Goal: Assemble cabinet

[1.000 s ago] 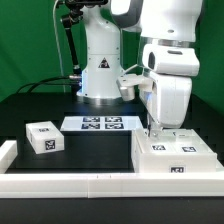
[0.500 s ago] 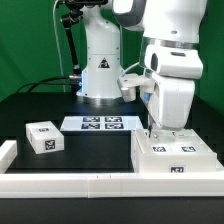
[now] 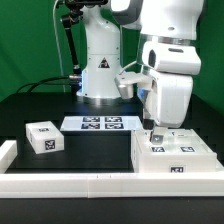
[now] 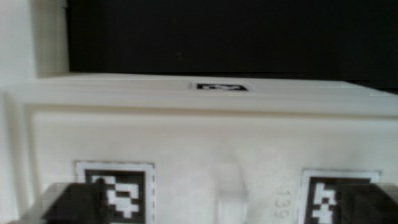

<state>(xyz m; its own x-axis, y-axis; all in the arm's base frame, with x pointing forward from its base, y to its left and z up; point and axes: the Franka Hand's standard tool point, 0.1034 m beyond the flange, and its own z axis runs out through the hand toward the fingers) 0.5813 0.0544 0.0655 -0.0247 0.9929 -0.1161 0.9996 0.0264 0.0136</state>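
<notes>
The cabinet body (image 3: 172, 156) is a white box with black-and-white tags on top, lying at the exterior view's right near the front. My gripper (image 3: 153, 134) hangs just above its far left corner. In the wrist view the cabinet's top (image 4: 214, 120) fills the lower part of the picture, with two tags close to me and one farther off. My gripper (image 4: 217, 208) is open, and its dark fingertips (image 4: 71, 205) stand wide apart over the two near tags with nothing between them. A small white tagged block (image 3: 42, 138) lies apart at the exterior view's left.
The marker board (image 3: 103, 123) lies flat in front of the robot's base (image 3: 100, 80). A long white border rail (image 3: 70, 181) runs along the front edge, with a raised end at the left (image 3: 6, 152). The table surface is black.
The arm's hand has shifted slightly toward the exterior view's left over the cabinet body. The cabinet body and the small block have not moved.
</notes>
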